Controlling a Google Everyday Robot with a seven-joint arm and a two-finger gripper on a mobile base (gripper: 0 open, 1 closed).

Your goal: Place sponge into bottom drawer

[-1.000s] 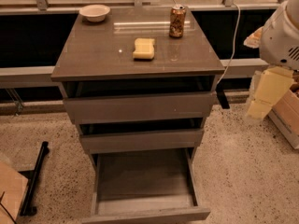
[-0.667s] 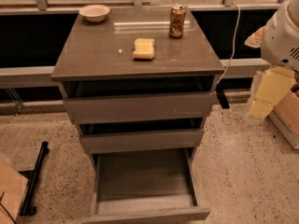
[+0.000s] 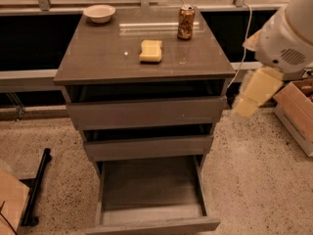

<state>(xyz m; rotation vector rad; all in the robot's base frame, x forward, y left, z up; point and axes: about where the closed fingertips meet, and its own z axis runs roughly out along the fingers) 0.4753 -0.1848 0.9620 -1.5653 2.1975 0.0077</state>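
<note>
Three drawers front the cabinet (image 3: 98,58). The bottom drawer (image 3: 151,187) is pulled fully out, while the two above are only ajar. The white arm (image 3: 288,38) hangs off the counter's right edge. Its gripper (image 3: 243,107) sits above the top, near the front right corner; whether it is apart or together I cannot tell. The sponge (image 3: 150,51) lies untouched mid-counter, with a bowl (image 3: 99,12) at the back left corner and a can (image 3: 186,22) near the back edge. The reach should probably move left over the top, descend clear of the can, and pinch the sponge's narrow sides. Since a second ago the arm has swung nearer the right edge; the sponge, bowl and can have not moved.
</note>
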